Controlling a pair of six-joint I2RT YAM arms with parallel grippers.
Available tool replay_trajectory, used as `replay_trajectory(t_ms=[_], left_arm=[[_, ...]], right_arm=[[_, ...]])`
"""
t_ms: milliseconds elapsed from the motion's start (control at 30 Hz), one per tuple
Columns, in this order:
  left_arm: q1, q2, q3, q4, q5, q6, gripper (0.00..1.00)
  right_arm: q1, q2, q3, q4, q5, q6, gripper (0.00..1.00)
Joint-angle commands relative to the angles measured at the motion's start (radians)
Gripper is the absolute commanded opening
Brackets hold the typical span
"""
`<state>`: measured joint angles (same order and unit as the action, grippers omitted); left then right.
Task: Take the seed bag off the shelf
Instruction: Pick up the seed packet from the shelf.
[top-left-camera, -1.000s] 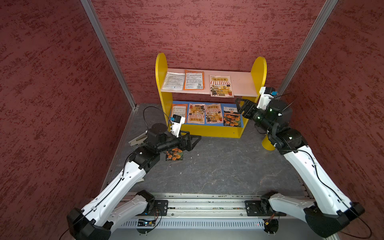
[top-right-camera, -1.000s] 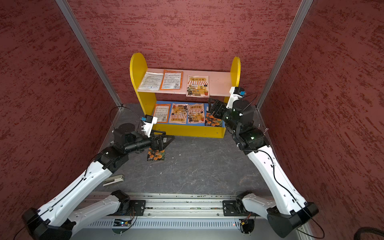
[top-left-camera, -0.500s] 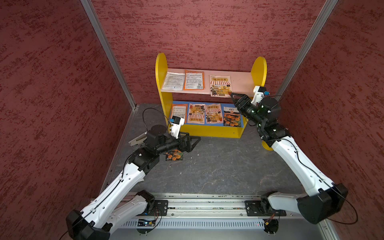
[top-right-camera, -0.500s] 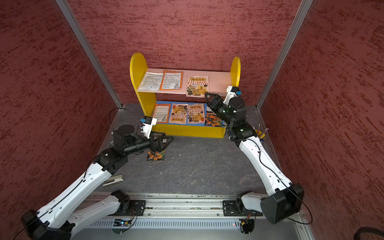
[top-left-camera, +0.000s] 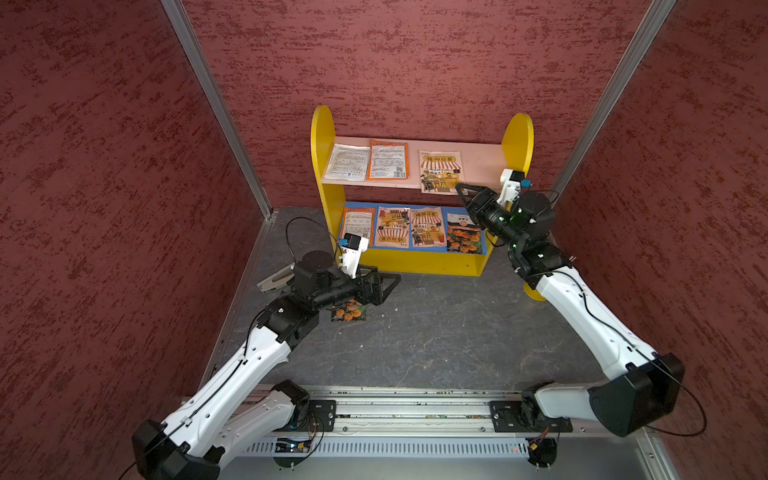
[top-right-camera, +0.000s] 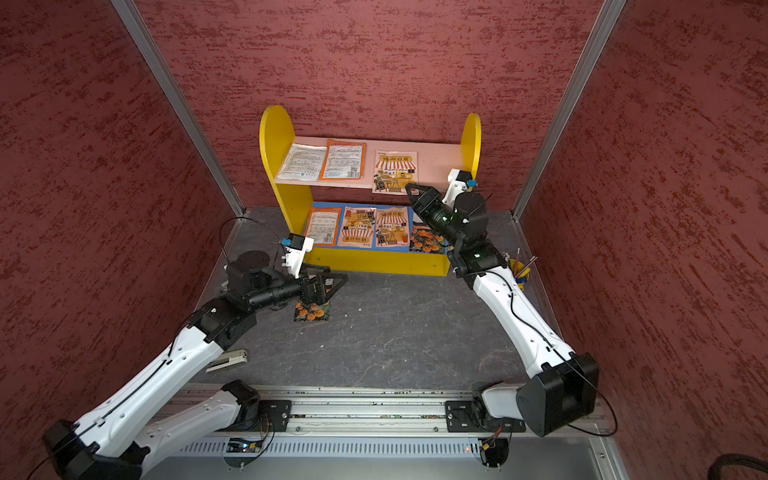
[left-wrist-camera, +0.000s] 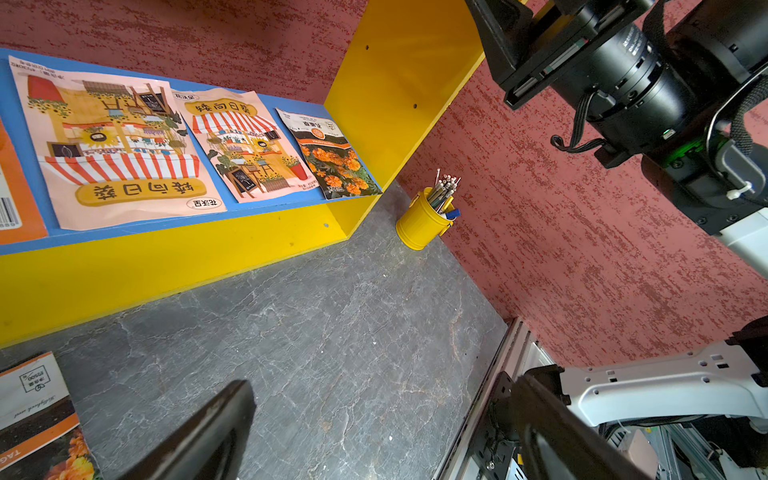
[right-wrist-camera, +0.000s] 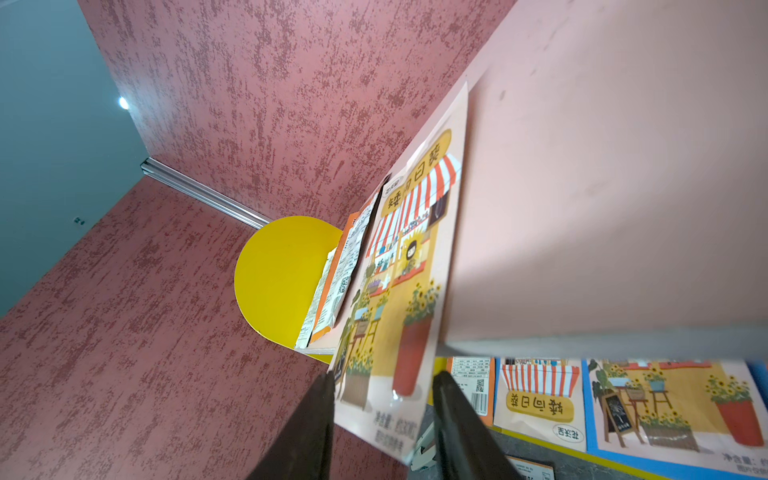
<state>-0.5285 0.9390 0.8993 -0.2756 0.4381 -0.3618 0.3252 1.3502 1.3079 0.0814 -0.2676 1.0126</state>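
The shelf (top-left-camera: 415, 261) (top-right-camera: 374, 262) stands against the back wall. A seed bag (top-left-camera: 440, 171) (top-right-camera: 395, 170) (right-wrist-camera: 409, 286) with a striped-awning picture lies on its pink upper board, its near end hanging over the front edge. My right gripper (top-left-camera: 459, 189) (top-right-camera: 409, 189) (right-wrist-camera: 382, 399) is at that edge, and its jaws are open on either side of the overhanging end, with gaps still showing. My left gripper (top-left-camera: 395, 281) (top-right-camera: 343, 281) (left-wrist-camera: 382, 382) hovers wide open and empty over the floor, beside a marigold seed bag (top-left-camera: 349, 312) (top-right-camera: 311, 311) (left-wrist-camera: 41, 436) lying there.
Two more bags (top-left-camera: 365, 162) lie at the left of the upper board, and several bags (top-left-camera: 415, 226) lie on the blue lower board. A yellow pencil cup (left-wrist-camera: 419, 224) (top-right-camera: 519, 270) stands by the shelf's right panel. A stapler (top-right-camera: 228, 359) lies near the left wall.
My right arm moved level to the upper board's front edge, and its jaws have narrowed around the overhanging bag. The left arm has barely moved.
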Motion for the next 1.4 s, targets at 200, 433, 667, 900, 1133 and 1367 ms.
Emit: replay_trajectory(t_ms=[200, 433, 667, 900, 1133, 1367], left_arm=[[-0.006, -0.009, 0.000, 0.004, -0.013, 0.002, 1.00], [0.002, -0.016, 0.009, 0.079, 0.014, -0.080, 1.00], [0.008, 0.013, -0.025, 0.337, 0.071, -0.239, 1.00], [0.013, 0.103, -0.020, 0.631, 0.106, -0.394, 1.00], [0.017, 0.231, 0.031, 0.830, 0.103, -0.471, 1.00], [0.009, 0.379, 0.126, 0.984, 0.110, -0.530, 0.96]], right_arm=[[-0.016, 0.032, 0.023, 0.057, -0.015, 0.019, 0.30], [-0.026, 0.020, 0.011, 0.078, -0.017, 0.013, 0.10], [-0.035, -0.030, -0.038, 0.122, -0.042, -0.008, 0.00], [-0.035, -0.126, -0.136, 0.191, -0.118, -0.021, 0.00], [-0.031, -0.211, -0.265, 0.335, -0.188, 0.044, 0.00], [-0.013, -0.235, -0.313, 0.369, -0.213, 0.059, 0.00]])
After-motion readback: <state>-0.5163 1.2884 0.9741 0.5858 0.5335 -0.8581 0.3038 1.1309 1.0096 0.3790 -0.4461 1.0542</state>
